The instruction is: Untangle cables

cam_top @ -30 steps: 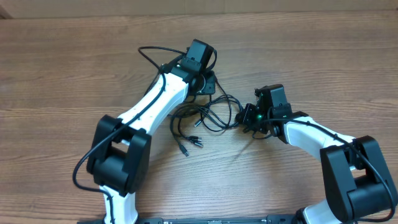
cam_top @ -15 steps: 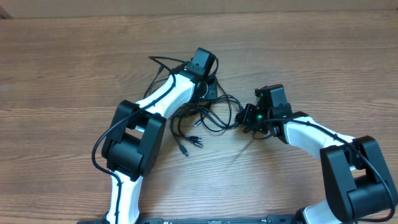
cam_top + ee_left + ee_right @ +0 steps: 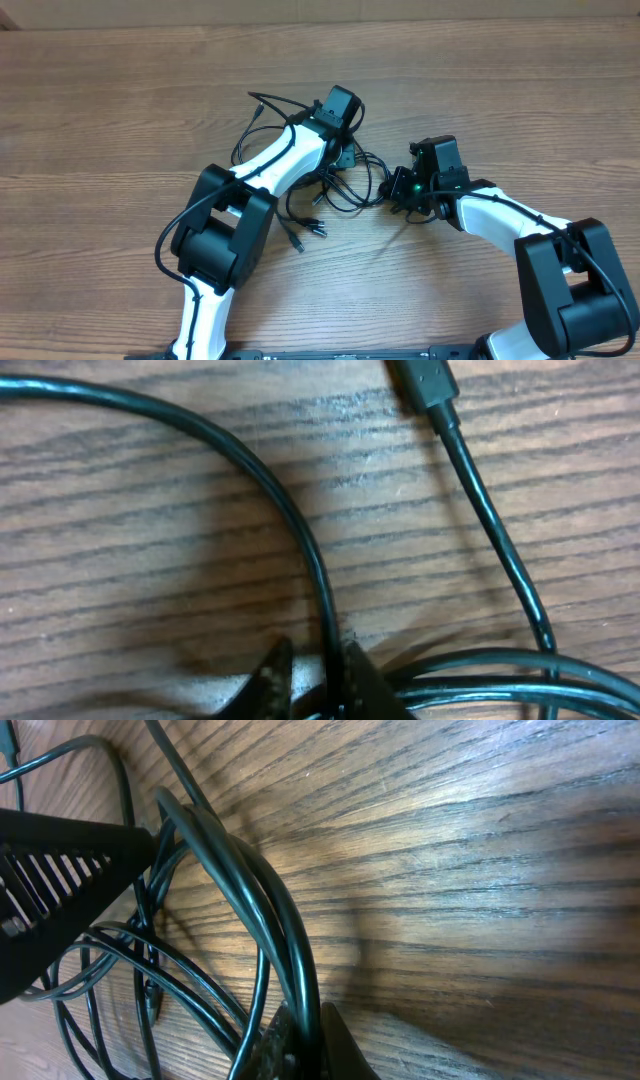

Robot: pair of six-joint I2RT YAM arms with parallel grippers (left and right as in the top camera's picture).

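You are looking down on a wooden table (image 3: 120, 100) where the cables (image 3: 350, 190) are lying as one loose tangle at the centre of the overhead frame, between the two claws. Your left arm (image 3: 285, 160) is rising from the lower left, bending at its dark elbow joint and stretching its white link toward the upper right. This is placing the left gripper (image 3: 343, 150) over the upper edge of the tangle. Your right arm (image 3: 500, 215) is entering from the lower right and reaching leftward, low over the wood, with the right gripper (image 3: 400, 192) meeting the tangle's right side. In the left wrist view, the fingertips (image 3: 270, 680) are sitting at the bottom edge, clenching on a single cord that is arching up and away to the upper left. A black plug (image 3: 425, 380) is lying at the top right, its cord trailing down toward the lower right. In the right wrist view, the claw is clamping at the bottom centre, where several looping strands are converging into it. The tangle's long axis is running from lower left to upper right in the overhead view. Its silver-tipped plug ends (image 3: 315, 227) are lying at the lower left end, pointing roughly toward the bottom of the frame.
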